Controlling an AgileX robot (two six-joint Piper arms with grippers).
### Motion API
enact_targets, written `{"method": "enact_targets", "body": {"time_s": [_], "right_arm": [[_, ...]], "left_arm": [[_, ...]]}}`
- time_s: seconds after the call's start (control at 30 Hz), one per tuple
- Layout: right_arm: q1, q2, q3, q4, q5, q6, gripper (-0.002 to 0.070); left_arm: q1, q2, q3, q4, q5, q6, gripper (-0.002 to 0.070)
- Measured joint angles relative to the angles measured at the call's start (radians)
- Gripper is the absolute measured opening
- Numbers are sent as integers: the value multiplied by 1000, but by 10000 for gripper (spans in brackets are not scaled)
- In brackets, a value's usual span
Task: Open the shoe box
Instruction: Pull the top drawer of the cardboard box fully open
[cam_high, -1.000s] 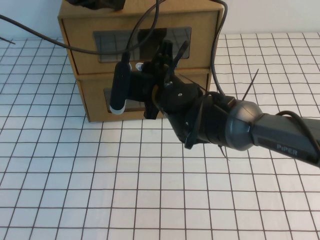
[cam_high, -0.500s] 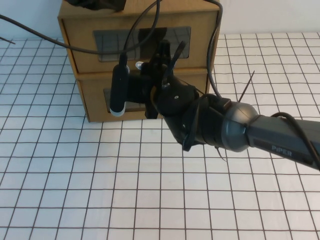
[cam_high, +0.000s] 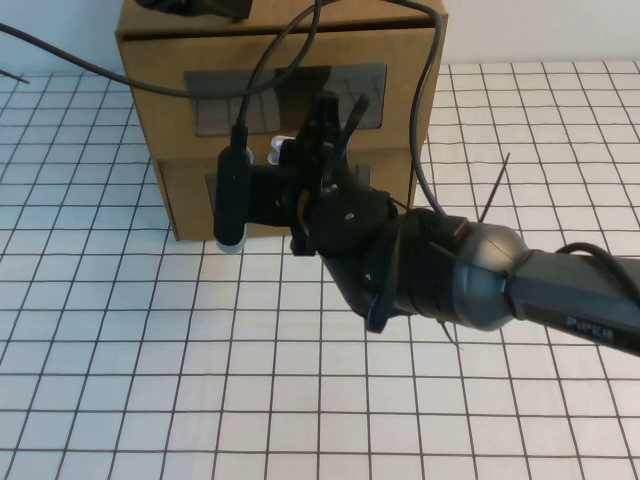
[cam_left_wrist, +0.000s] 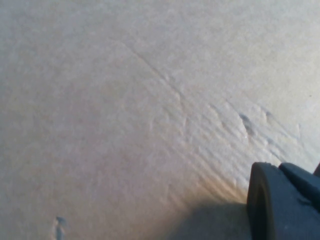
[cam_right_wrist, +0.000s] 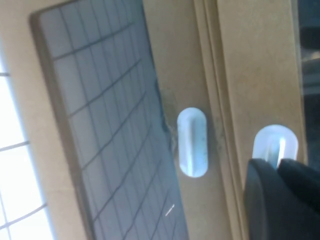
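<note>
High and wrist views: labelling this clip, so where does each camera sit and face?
High view: raised on the robot's side, angled down at shoe box and table; right arm, right tool at box front.
Left wrist view: left arm, close over cardboard; left tool near it.
Right wrist view: right arm, facing window and white tab; right tool shows.
Shared: high and right wrist show the box front.

The right gripper and cables crowd the shoe box front, the left gripper its top; table alongside lies open.
</note>
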Motion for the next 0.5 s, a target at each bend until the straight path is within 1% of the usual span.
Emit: {"method": "enact_targets", "body": {"time_s": [0.13,0.3,0.5], "right_arm": [[26,-32,41,11,15,0,4],[65,-99,140,16,27,0,4],[126,-194,251,103,38,0,4]], "left_arm": [[0,0,0,4,0,-5,-2],[0,0,0,4,0,-6,-2],[0,0,0,4,0,-15,-2]]}}
